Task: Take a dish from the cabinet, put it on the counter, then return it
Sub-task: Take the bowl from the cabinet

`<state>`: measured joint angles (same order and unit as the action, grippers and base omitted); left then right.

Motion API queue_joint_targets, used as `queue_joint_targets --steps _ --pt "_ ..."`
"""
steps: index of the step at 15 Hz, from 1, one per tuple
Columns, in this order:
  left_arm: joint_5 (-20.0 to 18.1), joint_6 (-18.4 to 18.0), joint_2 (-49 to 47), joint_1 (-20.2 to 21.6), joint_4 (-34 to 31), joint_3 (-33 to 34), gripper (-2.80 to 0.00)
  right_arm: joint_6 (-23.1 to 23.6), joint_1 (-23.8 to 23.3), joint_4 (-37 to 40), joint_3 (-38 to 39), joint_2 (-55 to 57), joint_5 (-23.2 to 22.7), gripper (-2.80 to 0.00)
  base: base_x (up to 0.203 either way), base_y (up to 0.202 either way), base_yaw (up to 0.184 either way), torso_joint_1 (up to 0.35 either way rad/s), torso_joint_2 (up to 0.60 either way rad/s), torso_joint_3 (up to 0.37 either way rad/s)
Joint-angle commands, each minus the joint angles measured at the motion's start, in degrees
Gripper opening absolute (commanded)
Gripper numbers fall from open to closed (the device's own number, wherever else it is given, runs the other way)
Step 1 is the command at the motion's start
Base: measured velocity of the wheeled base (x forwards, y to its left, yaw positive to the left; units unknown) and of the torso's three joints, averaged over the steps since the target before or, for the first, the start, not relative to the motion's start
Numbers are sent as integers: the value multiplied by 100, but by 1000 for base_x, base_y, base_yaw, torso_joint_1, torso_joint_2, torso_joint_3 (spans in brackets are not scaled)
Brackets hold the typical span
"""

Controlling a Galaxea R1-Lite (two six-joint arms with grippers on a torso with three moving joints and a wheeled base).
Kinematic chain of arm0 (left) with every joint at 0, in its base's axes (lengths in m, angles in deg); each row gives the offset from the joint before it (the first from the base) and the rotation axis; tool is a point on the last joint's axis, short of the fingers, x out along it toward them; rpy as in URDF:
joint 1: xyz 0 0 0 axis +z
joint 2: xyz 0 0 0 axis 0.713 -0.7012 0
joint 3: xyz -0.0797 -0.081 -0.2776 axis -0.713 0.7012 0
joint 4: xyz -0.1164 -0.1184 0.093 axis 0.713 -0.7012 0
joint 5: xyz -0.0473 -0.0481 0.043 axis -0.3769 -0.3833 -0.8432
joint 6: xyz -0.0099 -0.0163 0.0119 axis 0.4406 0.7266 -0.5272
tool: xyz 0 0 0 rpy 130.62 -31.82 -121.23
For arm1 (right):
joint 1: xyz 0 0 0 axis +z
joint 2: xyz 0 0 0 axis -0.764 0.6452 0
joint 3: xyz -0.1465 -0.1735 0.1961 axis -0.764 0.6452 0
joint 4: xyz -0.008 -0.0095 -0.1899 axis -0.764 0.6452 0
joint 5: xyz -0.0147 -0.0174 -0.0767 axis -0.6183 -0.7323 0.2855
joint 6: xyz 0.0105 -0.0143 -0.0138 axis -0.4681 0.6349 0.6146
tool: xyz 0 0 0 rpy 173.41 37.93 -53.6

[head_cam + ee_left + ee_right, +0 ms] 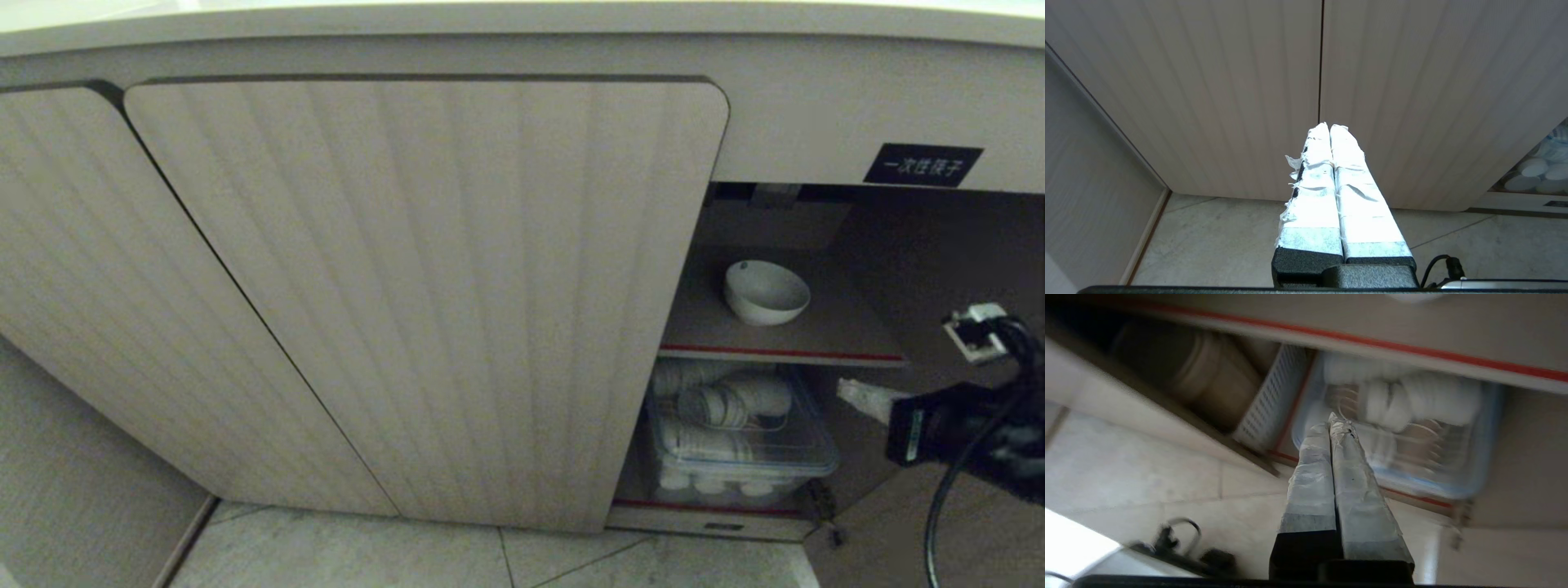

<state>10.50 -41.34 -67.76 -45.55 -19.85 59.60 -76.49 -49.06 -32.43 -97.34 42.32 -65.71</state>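
The dish, a small white bowl, stands alone on the upper shelf of the open cabinet. Only the counter's front edge shows, along the top of the head view. My right gripper is shut and empty. It hangs in front of the opening, below and to the right of the dish and apart from it. In the right wrist view this gripper points at the lower compartment, and the dish barely shows above the red-edged shelf. My left gripper is shut, parked facing the closed doors.
A clear plastic bin full of white crockery sits on the lower shelf under the dish. A white slotted basket stands beside it. A black label is above the opening. The open door's inner face is on the right, tiled floor below.
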Motion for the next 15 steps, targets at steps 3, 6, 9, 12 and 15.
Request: queue_joint_targets --steps 3,6,9,12,15 --pt "-2 3 2 -1 2 -4 -280 -234 64 36 -606 834 103 -280 0 0 0 0 0 0" --pt "-2 3 2 4 2 2 -280 -547 65 389 -1125 1031 388 -280 0 0 0 0 0 0" --pt "-2 3 2 -1 2 5 -280 -565 56 509 -1267 1251 928 -280 0 0 0 0 0 0" --pt "-2 3 2 -1 2 -4 -280 -577 48 515 -1538 1474 1136 -280 0 0 0 0 0 0" --pt "-2 3 2 -1 2 -4 -280 -608 -27 541 -1930 1559 1155 -280 0 0 0 0 0 0"
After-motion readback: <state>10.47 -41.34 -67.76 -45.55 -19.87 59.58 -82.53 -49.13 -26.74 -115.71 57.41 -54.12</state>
